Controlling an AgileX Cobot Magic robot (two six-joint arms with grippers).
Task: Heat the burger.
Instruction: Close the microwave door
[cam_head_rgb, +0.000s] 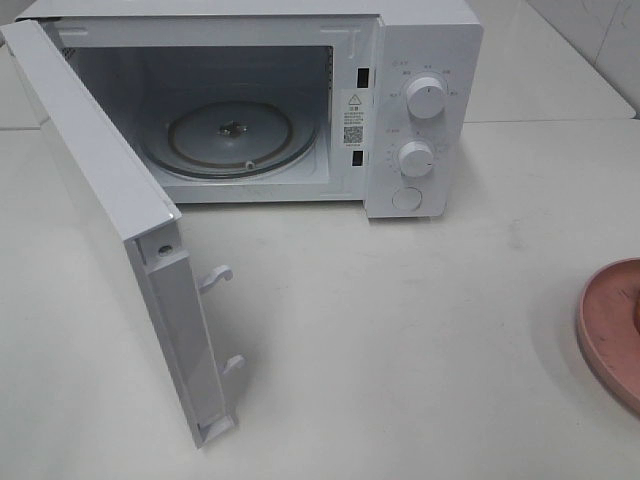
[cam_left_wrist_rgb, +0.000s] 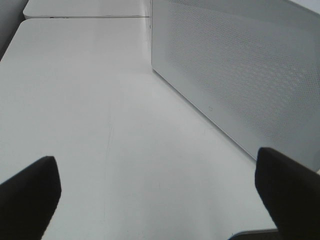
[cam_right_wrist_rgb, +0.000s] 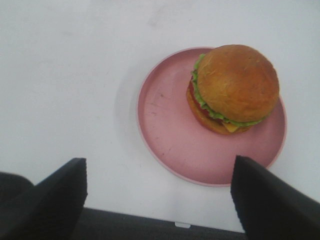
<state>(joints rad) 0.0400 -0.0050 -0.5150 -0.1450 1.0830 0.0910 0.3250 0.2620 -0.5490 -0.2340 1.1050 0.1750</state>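
The burger (cam_right_wrist_rgb: 234, 89) sits on a pink plate (cam_right_wrist_rgb: 170, 135), pushed toward one side of it rather than centred, and it stands tall under its glossy bun. In my high view only the plate's rim shows, at the right edge of the table (cam_head_rgb: 400, 350), well apart from the microwave (cam_head_rgb: 420, 110); the burger itself is out of that view.

My right gripper (cam_right_wrist_rgb: 160, 195) hangs above the plate's near edge with its fingers spread wide and nothing between them. My left gripper (cam_left_wrist_rgb: 160, 195) is likewise spread and empty, high over bare table beside the outer face of the microwave door (cam_left_wrist_rgb: 240, 70).

The door stands fully open and the glass turntable (cam_head_rgb: 228, 138) inside is bare, so I judge the next job is to pick up the plate and carry it in.

What worries me: the burger is off-centre, so a grip on the rim that tilts the plate could send it sliding or toppling. The plate's rim looks low, so my fingers could scrape the table or slip off. The open door also juts far out over the table, and a careless swing of either arm could knock it.
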